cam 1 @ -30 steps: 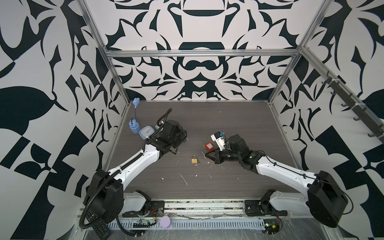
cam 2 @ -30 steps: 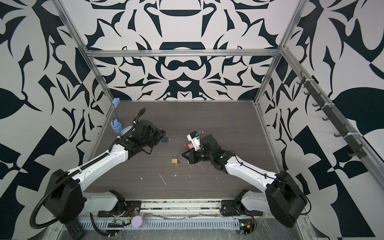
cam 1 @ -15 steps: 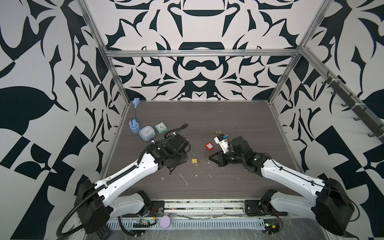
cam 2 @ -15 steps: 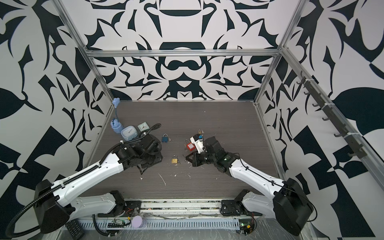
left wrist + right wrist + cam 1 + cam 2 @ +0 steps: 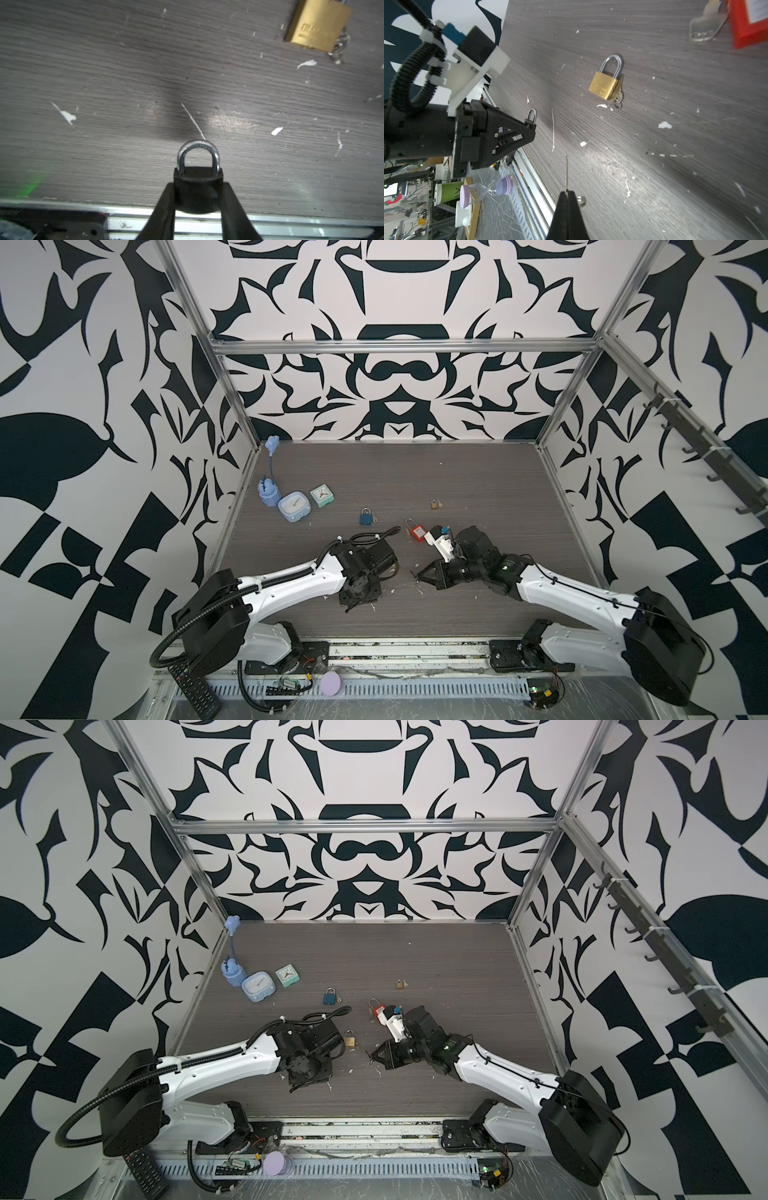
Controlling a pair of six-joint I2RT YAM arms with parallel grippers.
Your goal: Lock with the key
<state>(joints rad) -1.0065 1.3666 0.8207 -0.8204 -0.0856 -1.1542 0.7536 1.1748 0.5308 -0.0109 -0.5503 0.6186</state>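
My left gripper (image 5: 197,197) is shut on a small black padlock (image 5: 198,187), its silver shackle (image 5: 198,149) sticking out past the fingertips and closed into the body. In both top views this gripper (image 5: 352,605) (image 5: 300,1082) hangs low over the front middle of the table. The right wrist view shows the padlock's shackle (image 5: 532,116) at the left gripper's tip. My right gripper (image 5: 566,194) is shut on a thin key (image 5: 566,174), seen edge on, with a key ring (image 5: 581,200) beside the fingers. That gripper (image 5: 419,578) (image 5: 372,1054) points left toward the left one, apart from it.
A brass padlock with keys (image 5: 350,1039) (image 5: 603,86) lies between the arms. Behind are a blue padlock (image 5: 365,517), a red padlock (image 5: 417,529) and a small brass padlock (image 5: 434,504). Two small clocks (image 5: 294,507) (image 5: 322,495) stand back left. White scraps litter the table (image 5: 415,472).
The left arm has swung from the back left toward the table's front, keeping the black padlock. The right gripper has shifted slightly toward the front with the key.
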